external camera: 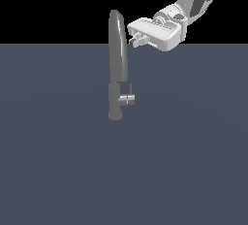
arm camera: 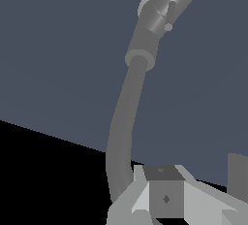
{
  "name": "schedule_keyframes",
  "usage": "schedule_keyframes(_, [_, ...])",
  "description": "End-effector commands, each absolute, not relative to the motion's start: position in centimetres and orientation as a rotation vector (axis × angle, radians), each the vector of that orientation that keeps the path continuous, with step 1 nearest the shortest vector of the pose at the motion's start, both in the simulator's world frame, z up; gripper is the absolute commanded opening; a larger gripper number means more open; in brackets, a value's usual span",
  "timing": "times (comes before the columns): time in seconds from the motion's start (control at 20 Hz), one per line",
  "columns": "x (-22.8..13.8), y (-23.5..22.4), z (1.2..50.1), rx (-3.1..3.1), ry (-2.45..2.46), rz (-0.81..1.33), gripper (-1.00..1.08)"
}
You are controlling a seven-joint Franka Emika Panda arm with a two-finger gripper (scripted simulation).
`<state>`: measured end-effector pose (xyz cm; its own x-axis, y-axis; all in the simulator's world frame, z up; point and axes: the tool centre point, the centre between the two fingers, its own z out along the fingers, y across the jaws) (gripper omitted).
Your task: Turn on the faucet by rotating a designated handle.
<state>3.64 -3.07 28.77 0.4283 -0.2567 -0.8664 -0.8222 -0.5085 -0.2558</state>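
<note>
Roughly, my gripper [external camera: 135,39] hung empty, fingers near-closed, beside the faucet [external camera: 117,64] top; the handle [external camera: 127,100], low at its base, looked rigid, slick, best pushed at the rod.

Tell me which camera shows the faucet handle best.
The exterior view: the handle juts sideways from the faucet base in clear profile. The wrist view shows the handle end-on, foreshortened, far from the camera.
</note>
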Motion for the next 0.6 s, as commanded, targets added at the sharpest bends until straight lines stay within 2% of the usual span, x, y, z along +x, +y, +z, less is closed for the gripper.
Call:
schedule_keyframes(0.0, [4.5,-3.2,27.1,-1.913,0.939,1.086,-1.00])
schedule_keyframes(0.55, [7.5,-2.9,18.9,-1.550,1.065,1.243,-1.00])
